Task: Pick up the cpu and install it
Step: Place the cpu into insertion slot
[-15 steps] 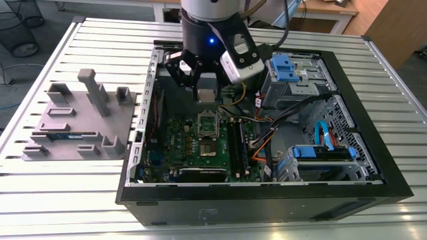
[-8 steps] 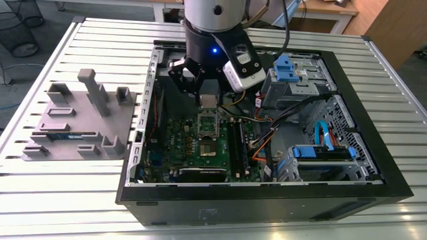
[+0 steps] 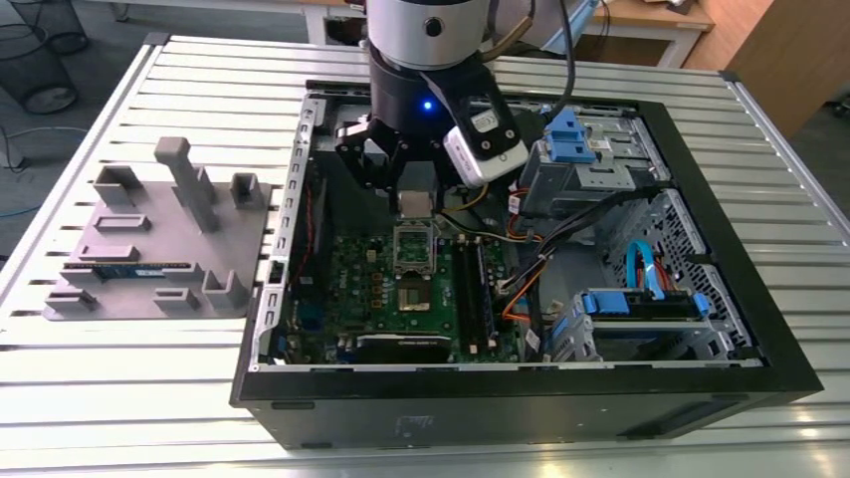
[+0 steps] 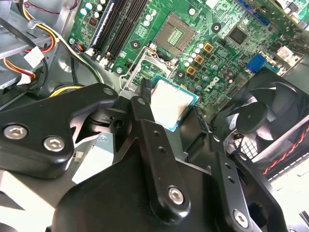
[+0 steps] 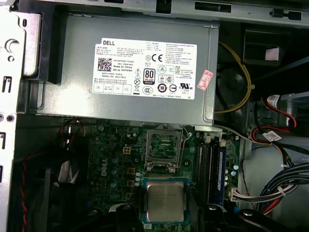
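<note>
— Exterior view, as seen from above: a silver-and-black robot arm (image 3: 425, 40) hangs over an open black desktop computer case (image 3: 531, 398) that lies on a slatted metal table (image 3: 133, 378). What is it carrying?

— The small, flat, square, silver-topped cpu (image 3: 416, 204). The black gripper (image 3: 416, 199) has its fingers closed on the chip's opposite edges. In the second wrist view one black finger (image 4: 142, 108) presses against the side of the chip's green rim.

— And where does the chip sit?

— It is in the air above the green motherboard (image 3: 385, 299), inside the case. In the first wrist view it hangs near the square metal-framed processor socket (image 5: 163, 147), which is open and empty. The chip is level, metal top up, and not yet seated.

— What surrounds it?

— Beyond the socket in that view is a large grey power-supply box with a white label (image 5: 140, 72). Long black memory slots (image 4: 118, 24) run alongside the socket, and a round black cooling fan (image 4: 263, 123) stands at the case wall.

— Anything outside the case?

— On the exterior view's left, just beside the case, lies a grey plastic tray with upright blocks (image 3: 146, 234). A long, thin blue-green memory stick (image 3: 133, 269) rests on it, well apart from the gripper.
</note>
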`<state>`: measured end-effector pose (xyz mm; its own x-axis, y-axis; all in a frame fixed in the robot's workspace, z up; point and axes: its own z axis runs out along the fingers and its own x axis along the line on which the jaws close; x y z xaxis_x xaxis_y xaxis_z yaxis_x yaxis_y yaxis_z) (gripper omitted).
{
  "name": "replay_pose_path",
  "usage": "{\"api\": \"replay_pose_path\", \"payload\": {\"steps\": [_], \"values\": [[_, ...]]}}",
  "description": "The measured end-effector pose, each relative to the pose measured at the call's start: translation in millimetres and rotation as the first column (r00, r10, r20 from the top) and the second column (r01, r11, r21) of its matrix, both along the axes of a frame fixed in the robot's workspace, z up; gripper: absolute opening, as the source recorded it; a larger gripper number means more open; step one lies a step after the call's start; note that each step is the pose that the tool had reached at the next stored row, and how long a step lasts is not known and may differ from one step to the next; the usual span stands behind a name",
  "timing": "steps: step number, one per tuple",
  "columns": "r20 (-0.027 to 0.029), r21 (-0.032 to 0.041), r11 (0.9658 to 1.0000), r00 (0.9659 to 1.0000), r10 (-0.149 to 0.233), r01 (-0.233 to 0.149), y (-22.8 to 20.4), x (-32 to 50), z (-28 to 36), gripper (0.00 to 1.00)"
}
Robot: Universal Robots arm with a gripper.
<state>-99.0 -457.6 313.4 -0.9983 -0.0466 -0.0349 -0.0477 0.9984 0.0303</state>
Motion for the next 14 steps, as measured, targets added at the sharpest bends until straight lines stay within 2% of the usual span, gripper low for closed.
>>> {"api": "replay_pose_path", "payload": {"steps": [7, 14], "values": [[0.0000, -0.0001, 1.0000, 1.0000, 0.000, 0.000, 0.0, 0.0, -4.6, 0.47], [0.0000, -0.0005, 1.0000, 1.0000, 0.000, 0.000, 0.0, 0.0, -6.4, 0.47]]}}
